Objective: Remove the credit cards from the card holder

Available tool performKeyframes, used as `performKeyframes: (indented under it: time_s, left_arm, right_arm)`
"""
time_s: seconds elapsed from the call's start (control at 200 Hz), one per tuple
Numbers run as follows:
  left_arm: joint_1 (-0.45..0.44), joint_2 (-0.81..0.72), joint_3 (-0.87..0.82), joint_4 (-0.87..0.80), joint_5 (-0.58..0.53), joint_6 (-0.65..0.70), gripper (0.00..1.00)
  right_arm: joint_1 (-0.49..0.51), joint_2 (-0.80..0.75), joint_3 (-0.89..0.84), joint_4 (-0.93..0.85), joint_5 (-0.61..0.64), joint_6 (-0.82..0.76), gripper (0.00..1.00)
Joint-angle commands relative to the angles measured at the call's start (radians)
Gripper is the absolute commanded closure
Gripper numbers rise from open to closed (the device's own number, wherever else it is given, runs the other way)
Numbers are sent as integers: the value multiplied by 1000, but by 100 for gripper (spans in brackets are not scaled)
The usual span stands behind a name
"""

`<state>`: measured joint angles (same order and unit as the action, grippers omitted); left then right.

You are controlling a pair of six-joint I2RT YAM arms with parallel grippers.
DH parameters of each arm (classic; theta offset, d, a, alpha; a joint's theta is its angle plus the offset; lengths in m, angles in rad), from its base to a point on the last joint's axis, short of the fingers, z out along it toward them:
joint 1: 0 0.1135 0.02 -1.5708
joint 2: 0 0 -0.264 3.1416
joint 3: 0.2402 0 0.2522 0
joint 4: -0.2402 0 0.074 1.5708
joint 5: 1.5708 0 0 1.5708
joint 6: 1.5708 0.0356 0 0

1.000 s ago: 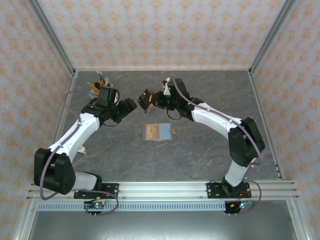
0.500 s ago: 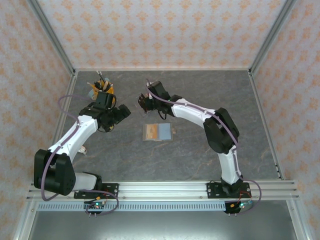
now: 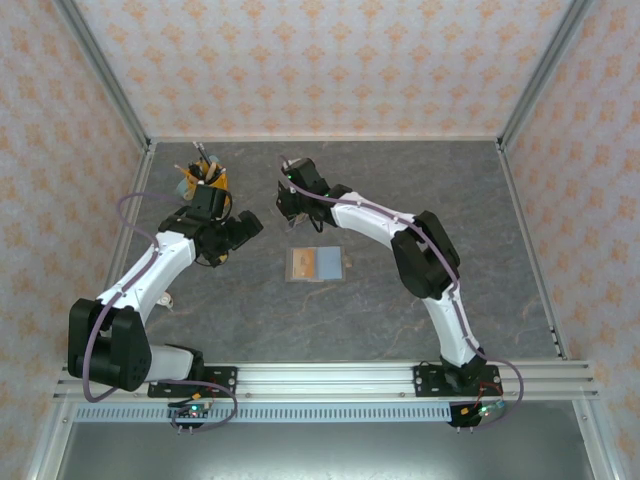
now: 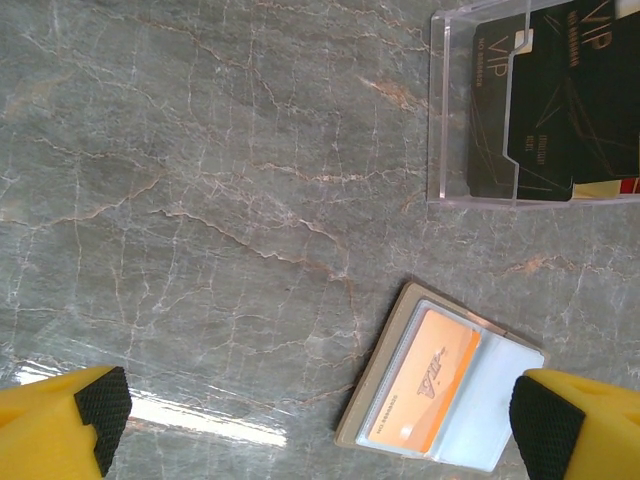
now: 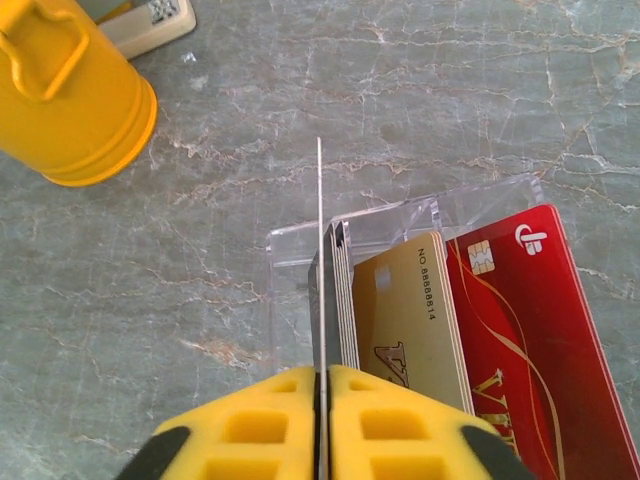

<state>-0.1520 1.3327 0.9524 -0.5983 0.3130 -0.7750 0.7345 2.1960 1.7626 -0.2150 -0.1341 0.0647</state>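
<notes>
Lying opened flat near the middle of the table (image 3: 530, 260), the card holder (image 3: 316, 264) has its long axis running left to right in the top view, grey-blue inside facing up. An orange card (image 4: 432, 375) sits in its left half, with its long side parallel to the fold and so across the holder's length. The other half shows bare pale blue lining. The print on that card is too small to read.

Near the holder but apart from it stands a clear rack (image 4: 445, 120) of cards. The left wrist view reads "VIP" in gold on the black cards (image 4: 560, 110). The right wrist view shows the rack's other face: a gold card (image 5: 410, 320) numbered "NO 8888…" and a red card (image 5: 520, 340) with a chip.

The right fingers (image 5: 280, 420) are pressed together on a thin card (image 5: 319, 200) seen edge-on, lined up with the rack's end; whether it sits inside I cannot tell. The left fingers (image 4: 90, 420) are spread wide above the table, the holder close to one tip. A yellow cup (image 5: 70, 90) stands left of the rack, well apart from the holder.
</notes>
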Motion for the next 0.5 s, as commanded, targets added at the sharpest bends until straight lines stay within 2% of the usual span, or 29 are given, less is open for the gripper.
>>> performKeyframes:
  time_s: [0.0,0.175,0.32,0.495]
  left_arm:
    - [8,13,-12,-8,13,23,0]
    - [8,21,-10,-5,29,29,0]
    - [8,31,-10,6,54,59,0]
    - [1,51,-14,39,114,85,0]
  right_arm:
    - [2,14,33,-41,19,-16,83]
    - [1,-2,44,-75,13,5,74]
    - [1,-79,23,-118,11,75,69]
    - [1,-244,-133,-128,-38,209,59]
